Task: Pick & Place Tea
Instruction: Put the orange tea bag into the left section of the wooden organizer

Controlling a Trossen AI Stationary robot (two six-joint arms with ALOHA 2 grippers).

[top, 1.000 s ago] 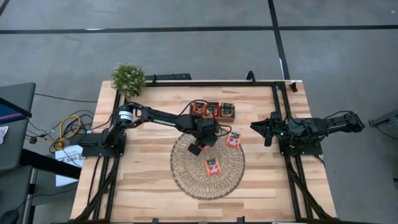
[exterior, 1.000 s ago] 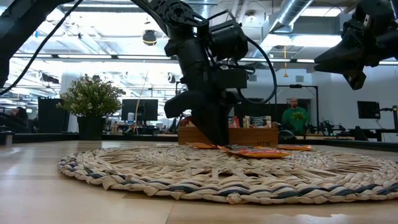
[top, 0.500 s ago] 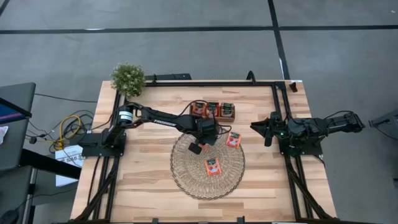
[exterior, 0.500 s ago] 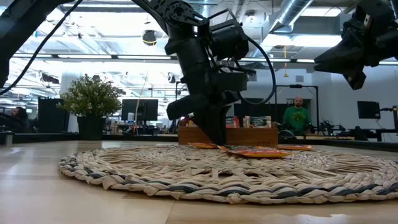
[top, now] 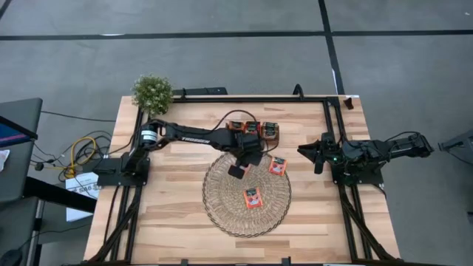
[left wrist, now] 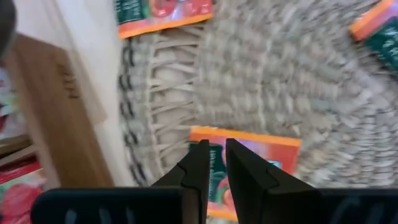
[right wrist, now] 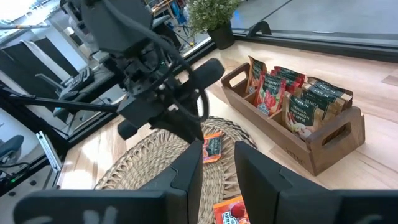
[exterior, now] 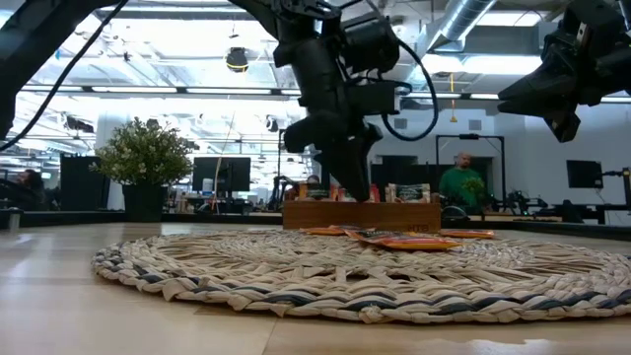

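Mat (top: pixel 222 210) rim not clear; left jaws (left wrist: pixel 214 163) empty above sachet (left wrist: pixel 273 152).

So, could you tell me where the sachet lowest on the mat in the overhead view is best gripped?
Probably by one thin edge, from straight above: the sachet lies flat, face up, on the woven mat, apart from the others, so only its rim offers a pinch.
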